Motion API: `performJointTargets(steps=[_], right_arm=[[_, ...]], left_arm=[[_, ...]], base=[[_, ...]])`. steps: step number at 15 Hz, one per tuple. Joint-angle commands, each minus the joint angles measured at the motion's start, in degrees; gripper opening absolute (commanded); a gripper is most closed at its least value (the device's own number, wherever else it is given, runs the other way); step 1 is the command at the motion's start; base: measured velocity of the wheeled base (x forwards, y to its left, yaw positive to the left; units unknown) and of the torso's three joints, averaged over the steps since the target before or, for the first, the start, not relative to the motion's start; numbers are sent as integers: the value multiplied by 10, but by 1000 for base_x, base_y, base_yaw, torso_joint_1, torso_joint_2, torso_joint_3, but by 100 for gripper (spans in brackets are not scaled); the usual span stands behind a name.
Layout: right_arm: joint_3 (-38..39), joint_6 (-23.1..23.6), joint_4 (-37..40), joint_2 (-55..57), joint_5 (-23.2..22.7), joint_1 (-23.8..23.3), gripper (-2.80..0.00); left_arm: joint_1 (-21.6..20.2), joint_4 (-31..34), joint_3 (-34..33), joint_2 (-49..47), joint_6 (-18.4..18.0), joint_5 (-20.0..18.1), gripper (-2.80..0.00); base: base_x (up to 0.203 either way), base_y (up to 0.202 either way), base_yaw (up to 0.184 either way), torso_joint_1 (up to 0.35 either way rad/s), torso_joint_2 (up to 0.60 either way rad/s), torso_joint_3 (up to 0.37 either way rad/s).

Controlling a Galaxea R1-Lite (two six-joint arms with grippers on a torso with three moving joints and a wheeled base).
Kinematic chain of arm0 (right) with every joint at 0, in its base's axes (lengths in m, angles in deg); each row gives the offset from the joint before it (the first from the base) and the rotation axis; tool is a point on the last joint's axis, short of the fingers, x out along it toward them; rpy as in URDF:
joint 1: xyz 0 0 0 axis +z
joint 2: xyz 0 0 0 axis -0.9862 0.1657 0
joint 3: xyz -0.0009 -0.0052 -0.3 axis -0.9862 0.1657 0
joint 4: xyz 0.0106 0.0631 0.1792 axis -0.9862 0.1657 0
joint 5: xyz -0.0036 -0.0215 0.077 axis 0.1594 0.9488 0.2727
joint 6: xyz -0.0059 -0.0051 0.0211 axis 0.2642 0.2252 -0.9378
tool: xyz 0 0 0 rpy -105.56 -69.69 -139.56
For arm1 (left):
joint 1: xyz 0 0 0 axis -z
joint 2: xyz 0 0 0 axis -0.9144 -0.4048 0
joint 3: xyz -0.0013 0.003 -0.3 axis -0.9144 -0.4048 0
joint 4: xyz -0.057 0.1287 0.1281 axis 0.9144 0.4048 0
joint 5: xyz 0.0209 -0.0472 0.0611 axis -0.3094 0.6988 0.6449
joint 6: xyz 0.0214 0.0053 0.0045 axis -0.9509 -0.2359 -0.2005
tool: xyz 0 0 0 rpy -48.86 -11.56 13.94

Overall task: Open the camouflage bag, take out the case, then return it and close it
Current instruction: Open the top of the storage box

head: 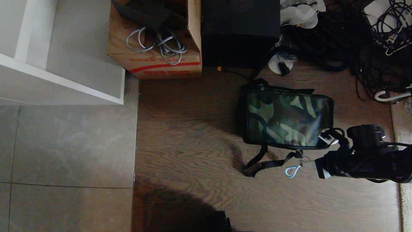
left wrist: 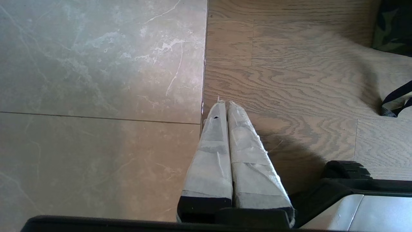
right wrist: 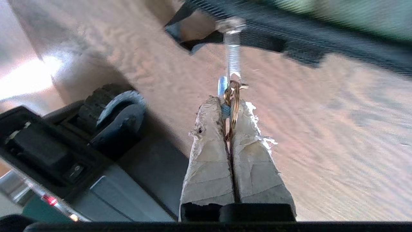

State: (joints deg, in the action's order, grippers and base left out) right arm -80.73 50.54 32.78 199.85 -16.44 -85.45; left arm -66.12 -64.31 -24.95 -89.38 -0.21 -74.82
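Camouflage fabric marked the closed camouflage bag (head: 286,119), which lay flat on the wood floor (head: 186,138), its long axis running left to right across the head view and its black shoulder strap (head: 268,163) trailing toward you. The case was not visible, presumably shut inside. Your right gripper (right wrist: 229,109) sat at the bag's near right corner, its taped fingers (right wrist: 209,154) pressed together on the brass ring and pale cord of the zipper pull (right wrist: 232,96), the metal link running straight from the fingertips to the bag's edge. The zip line therefore lay ahead and to the left of the jaws, along the bag's length. Your left gripper (left wrist: 224,104), jaws together and empty, hung parked over the tile-to-wood seam, well apart from the bag; the right arm was clearly the nearer.
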Motion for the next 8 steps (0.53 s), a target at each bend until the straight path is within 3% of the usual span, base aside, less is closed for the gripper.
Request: performJointTargets(steps=[1, 4, 8], right_arm=[[-2, 3, 1, -14, -3, -21, -280], [-9, 21, 1, -12, -14, -47, -280], [-25, 72, 57, -12, -65, -113, -280]], left_arm=[[0, 0, 0, -1, 0, 0, -280], [0, 0, 0, -1, 0, 0, -280], [0, 0, 0, -1, 0, 0, -280]], base=[[0, 0, 0, 0, 0, 0], [0, 0, 0, 0, 0, 0], [0, 0, 0, 0, 0, 0]])
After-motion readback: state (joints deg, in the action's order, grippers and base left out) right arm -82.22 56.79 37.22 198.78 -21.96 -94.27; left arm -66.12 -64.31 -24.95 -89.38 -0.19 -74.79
